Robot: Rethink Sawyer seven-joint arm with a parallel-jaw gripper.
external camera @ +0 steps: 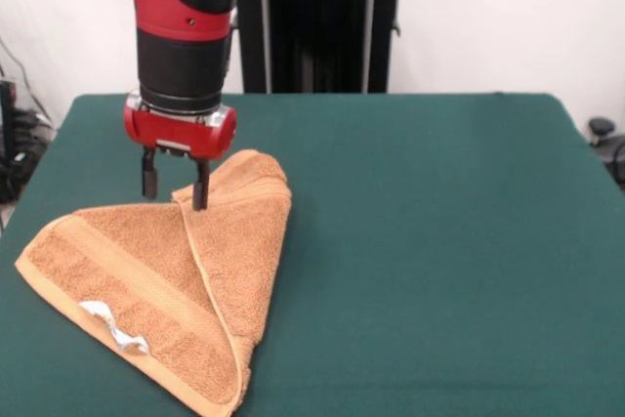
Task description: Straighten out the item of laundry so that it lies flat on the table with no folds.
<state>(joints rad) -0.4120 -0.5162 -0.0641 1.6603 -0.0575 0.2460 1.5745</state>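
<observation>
1. Orange-tan terry: one towel (166, 290) is seen folded over itself at the near left of the green table (439, 241); one white tag (115, 327) sits by its near hem.
2. It is judged soft, light and limp; the folded-over corner at its far edge is best pinched.
3. One gripper (175, 186) is held there, fingers apart, nothing clamped.

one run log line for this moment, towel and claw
towel: folded over, roughly triangular, not flat | claw: open, above the folded corner at the towel's top | table: green | tag: white, showing on lower edge
</observation>
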